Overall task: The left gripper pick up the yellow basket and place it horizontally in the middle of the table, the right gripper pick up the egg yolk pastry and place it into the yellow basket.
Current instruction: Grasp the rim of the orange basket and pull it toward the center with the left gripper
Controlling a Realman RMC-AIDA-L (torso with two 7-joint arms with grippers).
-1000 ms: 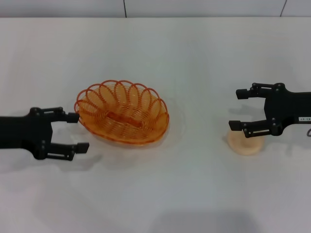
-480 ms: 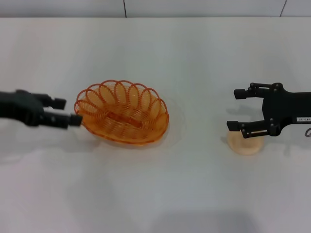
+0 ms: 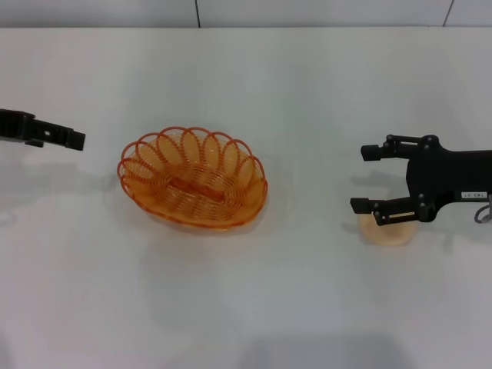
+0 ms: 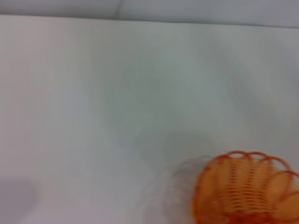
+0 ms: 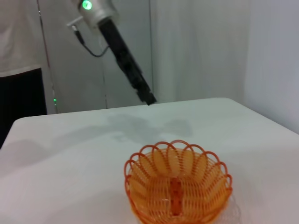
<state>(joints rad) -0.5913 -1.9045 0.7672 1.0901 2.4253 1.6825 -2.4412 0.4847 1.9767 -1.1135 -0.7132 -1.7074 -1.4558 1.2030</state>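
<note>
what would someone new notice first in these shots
The orange-yellow wire basket sits empty near the middle of the white table. To its right, the right hand hangs open over the pale egg yolk pastry. The left hand is off at the table's left edge, apart from the basket.

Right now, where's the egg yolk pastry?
In the head view, the egg yolk pastry sits on the table at the robot's right, under the open right gripper, well apart from the yellow basket.
</note>
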